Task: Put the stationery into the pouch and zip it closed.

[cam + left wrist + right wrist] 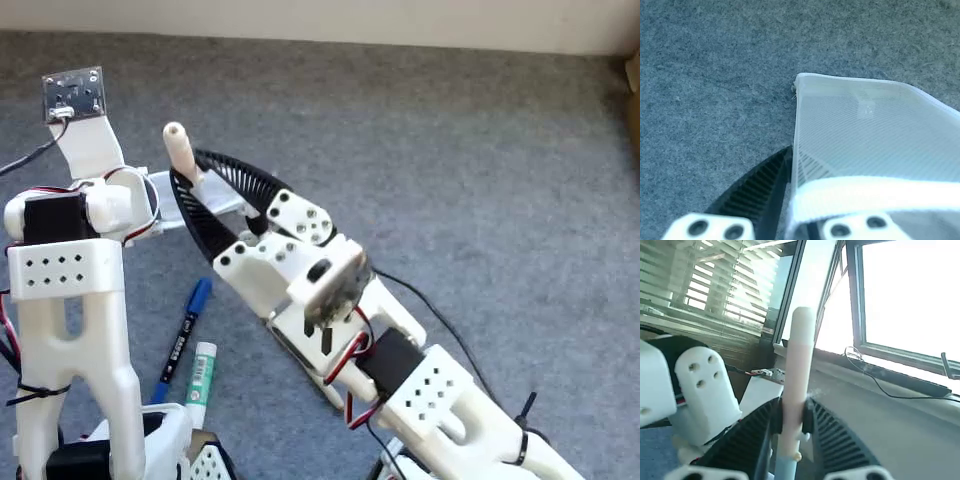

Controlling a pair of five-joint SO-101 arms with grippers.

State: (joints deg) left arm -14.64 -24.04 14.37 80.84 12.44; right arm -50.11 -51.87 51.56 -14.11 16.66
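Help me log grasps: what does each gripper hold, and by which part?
Right gripper: a cream pen, jaws clamped partway along its shaft. Left gripper: the mesh pouch, jaws pinching one edge.

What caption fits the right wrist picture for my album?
The right end effector pinching a white pen, with bright windows behind.

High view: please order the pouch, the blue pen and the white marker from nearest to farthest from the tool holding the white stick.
1. pouch, just under the right tool, which grips the white stick.
2. blue pen, lower down, near the left arm's base.
3. white marker, beside the pen, slightly farther.
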